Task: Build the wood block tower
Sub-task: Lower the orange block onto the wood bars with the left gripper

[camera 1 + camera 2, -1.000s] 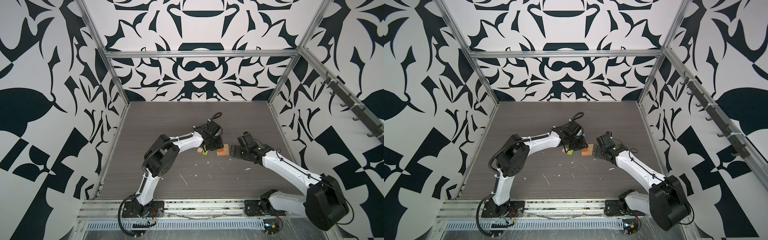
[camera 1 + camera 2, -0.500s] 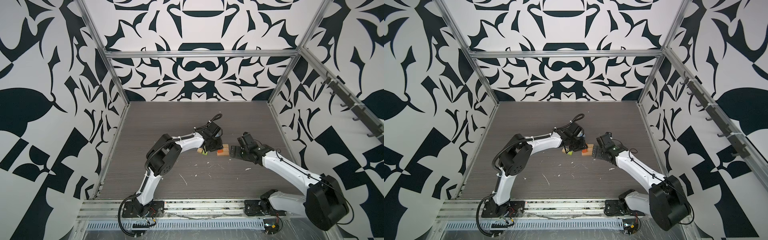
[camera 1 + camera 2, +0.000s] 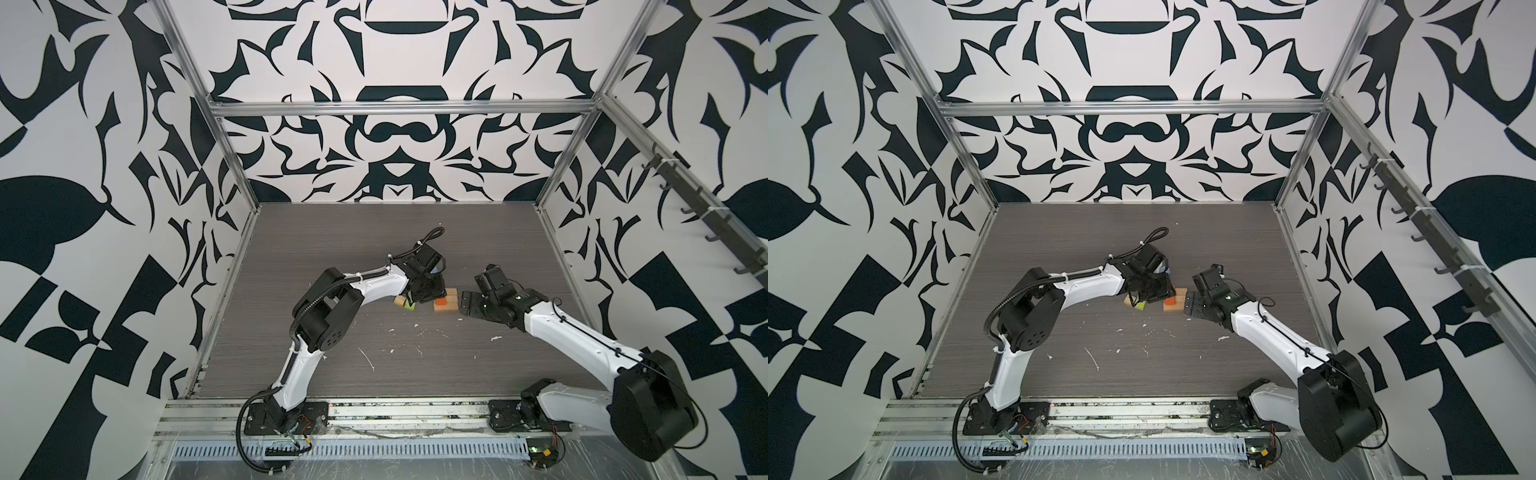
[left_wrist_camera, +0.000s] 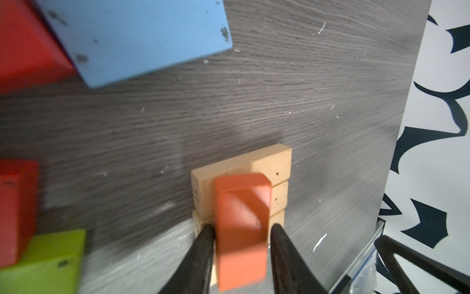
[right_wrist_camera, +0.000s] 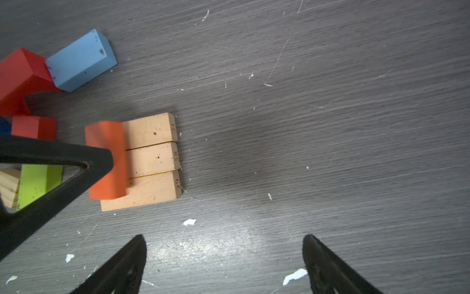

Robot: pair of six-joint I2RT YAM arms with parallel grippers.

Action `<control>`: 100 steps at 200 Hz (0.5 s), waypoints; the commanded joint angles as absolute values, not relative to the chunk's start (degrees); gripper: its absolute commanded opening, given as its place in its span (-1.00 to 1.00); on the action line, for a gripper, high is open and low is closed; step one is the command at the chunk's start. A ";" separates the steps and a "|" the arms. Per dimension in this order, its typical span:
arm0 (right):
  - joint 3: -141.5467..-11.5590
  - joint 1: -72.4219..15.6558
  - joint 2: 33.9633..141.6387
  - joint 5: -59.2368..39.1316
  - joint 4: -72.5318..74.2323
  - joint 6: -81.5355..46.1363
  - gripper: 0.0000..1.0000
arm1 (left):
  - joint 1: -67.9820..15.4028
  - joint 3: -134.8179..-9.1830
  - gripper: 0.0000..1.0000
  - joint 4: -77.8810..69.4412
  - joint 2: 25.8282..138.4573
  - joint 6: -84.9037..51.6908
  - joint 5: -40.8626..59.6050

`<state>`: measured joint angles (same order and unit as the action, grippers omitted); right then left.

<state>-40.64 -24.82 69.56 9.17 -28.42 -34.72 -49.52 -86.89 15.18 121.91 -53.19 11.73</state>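
**Wood block tower, early stage.** Three plain tan wooden bars (image 5: 152,163) lie flat side by side, touching, on the dark grey wood-grain table (image 5: 318,127). An orange wooden block (image 5: 106,160) is laid crosswise over one end of all three. You will find this stack just below the middle of the frame in both top views (orange wooden block (image 3: 441,303) (image 3: 1170,300)).

Your left gripper (image 4: 241,229) straddles the orange wooden block. One jaw is against its side and the other is just beside it. Whether the jaws pinch the block or merely flank it cannot be told, because the edges are blurred.

Your right gripper (image 5: 223,238) hangs just right of the stack in a top view (image 3: 466,303). Its jaws are spread wide and hold nothing.

Left of the stack in a top view, a lime green block (image 3: 410,306) touches a pale wooden block (image 3: 400,301). The right wrist view adds these loose pieces:
- a light blue block (image 5: 81,61), which rests against a red arch-shaped block (image 5: 23,73)
- a small red block (image 5: 33,127)
- a sliver of a dark blue block (image 5: 4,125)
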 commanded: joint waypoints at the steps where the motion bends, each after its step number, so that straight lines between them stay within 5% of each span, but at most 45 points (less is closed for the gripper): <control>1: -40.43 -24.61 69.25 9.23 -27.83 -34.80 0.97 | -49.88 -87.10 -0.18 14.93 122.61 -54.04 11.39; 100: -43.47 -24.61 70.51 8.23 -29.12 -33.42 0.96 | -49.92 -88.71 0.03 19.22 117.52 -50.92 10.10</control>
